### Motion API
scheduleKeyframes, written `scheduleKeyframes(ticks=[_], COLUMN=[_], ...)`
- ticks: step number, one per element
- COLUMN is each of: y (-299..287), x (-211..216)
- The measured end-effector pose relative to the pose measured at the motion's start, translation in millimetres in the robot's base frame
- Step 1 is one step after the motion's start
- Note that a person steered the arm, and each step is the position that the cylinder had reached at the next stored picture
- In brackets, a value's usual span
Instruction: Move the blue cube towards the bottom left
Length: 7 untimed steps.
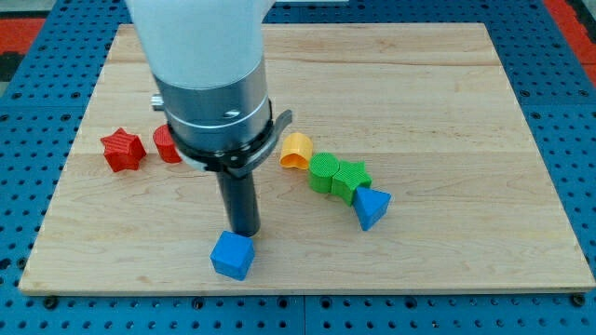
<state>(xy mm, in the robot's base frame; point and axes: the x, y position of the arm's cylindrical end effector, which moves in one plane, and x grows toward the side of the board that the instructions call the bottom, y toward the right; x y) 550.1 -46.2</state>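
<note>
The blue cube (232, 256) lies near the board's bottom edge, left of centre. My tip (244, 233) stands just above and slightly right of it, touching or nearly touching its upper edge. The arm's wide body fills the upper middle of the view and hides the yellow hexagonal block and part of the red cylinder (166, 145).
A red star (122, 150) sits at the left. A yellow arch-shaped block (297, 150), green cylinder (323, 173), green star (352, 179) and blue triangle (372, 207) form a chain right of centre. The wooden board (484, 140) lies on a blue pegboard.
</note>
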Motion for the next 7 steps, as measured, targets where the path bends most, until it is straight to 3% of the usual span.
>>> scheduleKeyframes(ticks=[1,2,3,4,5,6,7], y=[98,81,-15,-3,65,64,23], x=[21,68,69,60,38,67,69])
